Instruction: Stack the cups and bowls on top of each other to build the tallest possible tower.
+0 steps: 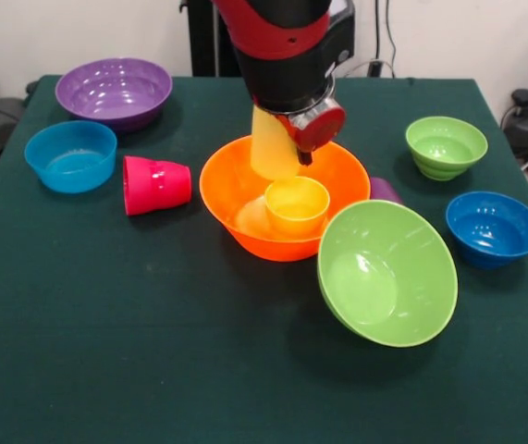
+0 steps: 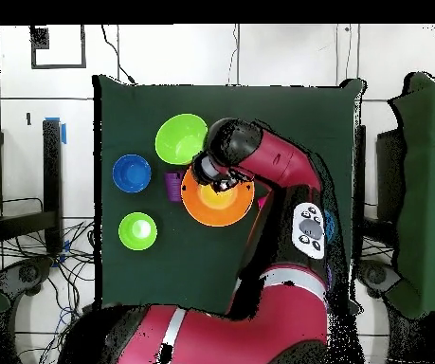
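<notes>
On the dark green table (image 1: 106,333), by white walls, the hand (image 1: 287,153) pinches the pale yellow cup (image 1: 271,148)

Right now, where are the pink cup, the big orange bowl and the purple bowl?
pink cup (image 1: 156,184): front view, its ribbed side.
big orange bowl (image 1: 231,176): front view, bare inner wall.
purple bowl (image 1: 114,90): front view, its inside.
</notes>
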`<act>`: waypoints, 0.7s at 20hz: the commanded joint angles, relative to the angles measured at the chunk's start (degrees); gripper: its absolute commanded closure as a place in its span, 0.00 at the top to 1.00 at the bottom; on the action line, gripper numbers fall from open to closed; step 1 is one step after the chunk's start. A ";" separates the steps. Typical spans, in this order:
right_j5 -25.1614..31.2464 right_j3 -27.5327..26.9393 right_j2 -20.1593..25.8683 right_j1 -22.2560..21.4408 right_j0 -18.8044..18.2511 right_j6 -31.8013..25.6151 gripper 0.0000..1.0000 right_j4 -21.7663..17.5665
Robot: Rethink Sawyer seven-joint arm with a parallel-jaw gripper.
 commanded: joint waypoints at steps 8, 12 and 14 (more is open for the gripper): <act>-16.82 15.77 3.09 -3.96 -0.32 6.94 0.00 1.91; -22.33 16.75 4.51 -1.68 -0.92 6.78 0.00 2.43; -24.18 16.96 4.87 -0.92 -0.89 6.90 0.00 2.68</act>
